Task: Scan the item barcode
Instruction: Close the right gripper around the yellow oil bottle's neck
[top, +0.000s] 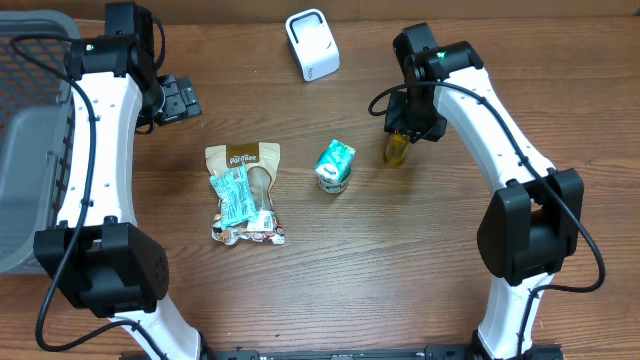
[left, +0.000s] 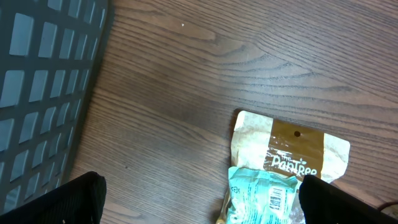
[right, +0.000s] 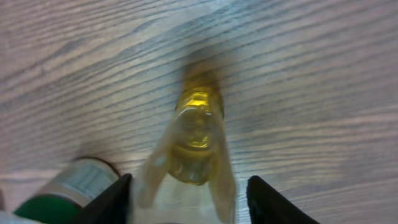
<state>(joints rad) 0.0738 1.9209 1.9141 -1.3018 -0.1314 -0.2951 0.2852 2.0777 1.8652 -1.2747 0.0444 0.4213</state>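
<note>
1. Bottle rests on the bench, well apart from the scanner; nothing looks scanned yet.
2. Right tool straddles the bottle; whether it is clamped cannot be told.
3. Left tool stands wide apart, empty.
4. Remaining, likely: lift the bottle and show its barcode to the scanner.

table: wood grain, matt. pouch: kraft paper, glossy window. bottle: clear shiny plastic. basket: dull grey plastic. scanner: smooth white plastic.
</note>
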